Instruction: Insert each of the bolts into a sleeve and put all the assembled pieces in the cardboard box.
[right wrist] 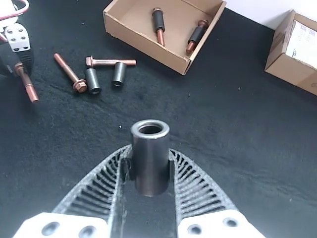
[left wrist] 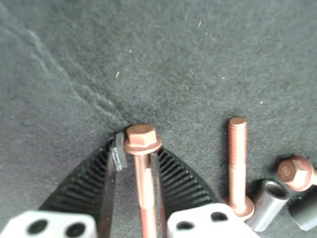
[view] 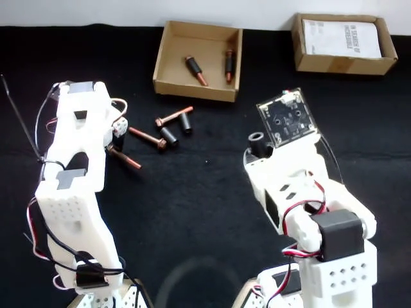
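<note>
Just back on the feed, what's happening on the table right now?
The left pincer grips a bolt by its shank, and the right pincer holds a sleeve. They are apart, not yet joined. Two assembled pieces lie in the cardboard box; two loose bolts and two loose sleeves lie on the table.

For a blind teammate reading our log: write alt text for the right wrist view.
The right gripper holds a dark sleeve, open end in view, over the black table. Beyond lie two loose bolts and two loose sleeves near a cardboard box with two assembled pieces inside. The left gripper holds a third bolt.
</note>
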`<state>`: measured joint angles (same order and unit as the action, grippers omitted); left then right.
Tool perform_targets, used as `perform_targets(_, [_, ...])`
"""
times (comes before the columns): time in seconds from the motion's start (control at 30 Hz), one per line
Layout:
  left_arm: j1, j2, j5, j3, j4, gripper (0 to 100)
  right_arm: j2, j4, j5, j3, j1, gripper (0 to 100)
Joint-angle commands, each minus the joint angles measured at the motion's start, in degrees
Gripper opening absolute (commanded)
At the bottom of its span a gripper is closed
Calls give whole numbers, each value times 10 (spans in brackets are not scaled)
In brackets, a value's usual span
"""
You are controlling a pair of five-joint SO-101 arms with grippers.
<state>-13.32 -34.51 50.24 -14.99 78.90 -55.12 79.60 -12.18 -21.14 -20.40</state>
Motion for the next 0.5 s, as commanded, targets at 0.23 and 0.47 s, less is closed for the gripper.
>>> perform_targets(0.23, [36, 10, -74, -17, 8, 14, -7, -23, 0, -2, 7, 7])
perform_targets(0.47, [47, 10, -55, -51, 90, 245, -11, -22, -30, -2, 7, 7])
